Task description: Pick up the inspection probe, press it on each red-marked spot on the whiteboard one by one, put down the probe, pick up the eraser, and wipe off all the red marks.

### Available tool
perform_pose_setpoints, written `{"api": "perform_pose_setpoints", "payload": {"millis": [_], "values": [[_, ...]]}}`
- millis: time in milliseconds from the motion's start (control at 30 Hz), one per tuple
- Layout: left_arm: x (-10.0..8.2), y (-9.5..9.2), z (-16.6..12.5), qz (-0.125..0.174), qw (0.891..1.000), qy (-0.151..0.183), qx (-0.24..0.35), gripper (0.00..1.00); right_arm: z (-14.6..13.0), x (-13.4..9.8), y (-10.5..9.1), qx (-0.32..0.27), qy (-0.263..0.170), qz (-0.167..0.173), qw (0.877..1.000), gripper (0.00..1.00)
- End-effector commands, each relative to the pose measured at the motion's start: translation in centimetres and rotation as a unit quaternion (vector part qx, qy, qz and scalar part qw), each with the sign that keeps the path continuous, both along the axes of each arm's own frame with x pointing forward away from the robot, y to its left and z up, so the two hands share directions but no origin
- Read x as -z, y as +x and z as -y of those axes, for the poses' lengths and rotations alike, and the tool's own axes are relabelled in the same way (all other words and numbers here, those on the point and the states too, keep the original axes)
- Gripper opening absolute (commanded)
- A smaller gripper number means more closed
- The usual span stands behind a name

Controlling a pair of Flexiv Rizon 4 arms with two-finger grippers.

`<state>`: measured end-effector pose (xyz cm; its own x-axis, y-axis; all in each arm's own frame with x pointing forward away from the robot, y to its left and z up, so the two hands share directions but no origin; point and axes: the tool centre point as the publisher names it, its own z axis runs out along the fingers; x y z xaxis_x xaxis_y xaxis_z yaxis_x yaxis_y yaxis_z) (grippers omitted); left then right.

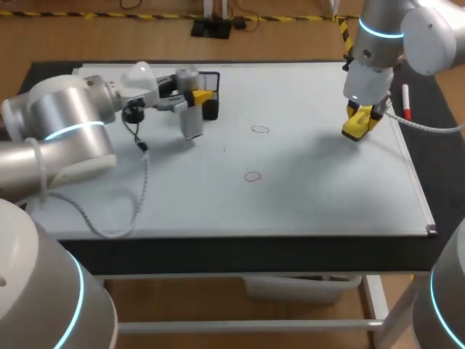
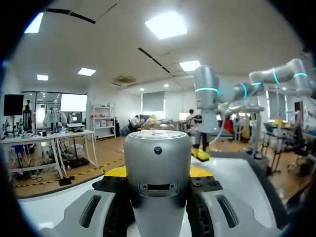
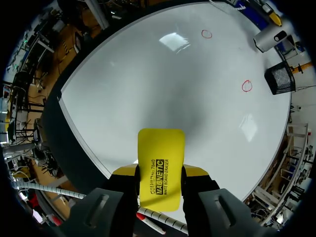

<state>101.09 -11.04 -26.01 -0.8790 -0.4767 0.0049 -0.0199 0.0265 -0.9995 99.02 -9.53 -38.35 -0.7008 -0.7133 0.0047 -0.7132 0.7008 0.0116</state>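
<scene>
- Because the whiteboard (image 1: 305,196) covering the counter is smooth and stiff, it should take firm pressing without give.
- The probe (image 2: 157,148), a silver cylinder near the counter's far left corner, looks rigid, slick and fairly weighty. The left claw (image 1: 195,99) clamps its body from both sides, which seems the sensible hold.
- The yellow eraser (image 3: 161,163), by the right edge, looks light and hard-shelled. The right claw (image 1: 360,122) pinches its long sides.
- Two red marks (image 1: 252,177) sit mid-board, unwiped.
</scene>
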Motion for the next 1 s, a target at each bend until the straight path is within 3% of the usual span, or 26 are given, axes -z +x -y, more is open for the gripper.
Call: {"api": "perform_pose_setpoints", "payload": {"millis": [33, 633, 1000], "values": [[-0.2, -1.5, -2.9, 0.002, 1.000, -0.002, -0.015, 0.00, 0.0, -0.1, 0.1, -0.001, -0.001, -0.001, 1.000, 0.00], [0.1, -1.6, -8.4, 0.002, 0.999, -0.001, -0.052, 0.00, 0.0, -0.1, 0.1, -0.001, -0.001, -0.001, 1.000, 0.00], [0.1, -1.8, -8.6, 0.002, 0.999, -0.001, -0.053, 0.00, -0.4, -0.5, 0.2, -0.009, -0.001, 0.004, 1.000, 0.00]]}}
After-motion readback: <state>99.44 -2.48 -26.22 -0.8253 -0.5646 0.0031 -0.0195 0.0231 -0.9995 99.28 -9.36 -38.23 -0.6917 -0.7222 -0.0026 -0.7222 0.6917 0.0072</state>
